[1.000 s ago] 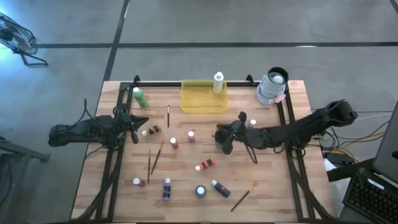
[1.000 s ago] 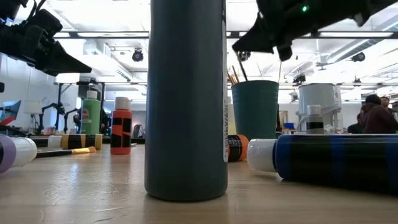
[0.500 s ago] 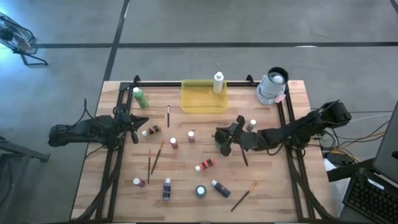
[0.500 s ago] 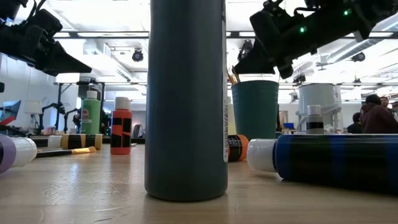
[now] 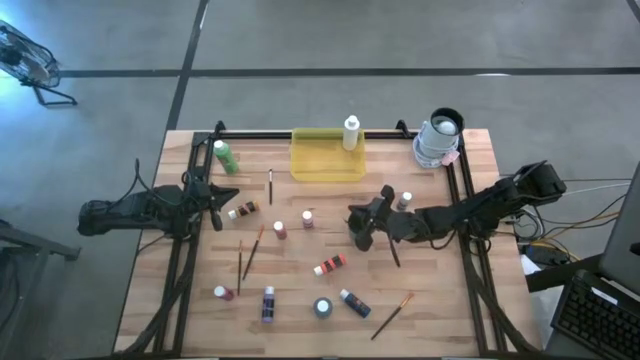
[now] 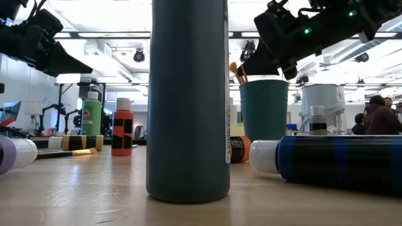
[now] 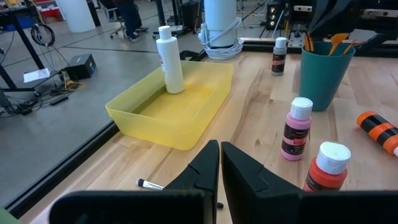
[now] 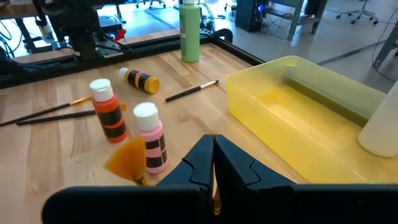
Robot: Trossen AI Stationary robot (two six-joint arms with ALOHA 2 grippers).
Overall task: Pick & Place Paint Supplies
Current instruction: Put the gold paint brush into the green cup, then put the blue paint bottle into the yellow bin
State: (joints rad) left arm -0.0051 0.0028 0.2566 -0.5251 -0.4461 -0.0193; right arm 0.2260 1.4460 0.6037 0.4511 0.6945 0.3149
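The right end effector [image 5: 362, 226] hovers just right of the surface's [image 5: 150, 300] centre, above the dark green cup [image 6: 264, 110]. Its fingers are pinched on a paintbrush [image 8: 129, 160] whose orange bristles show just beyond them. The left end effector [image 5: 212, 200] waits at nine o'clock, fingers pressed together on nothing. A white bottle [image 5: 351, 133] stands in the yellow tray [image 5: 325, 165] at twelve o'clock. Paint bottles and brushes lie scattered from the centre toward six o'clock, with a green bottle [image 5: 224, 156] at eleven.
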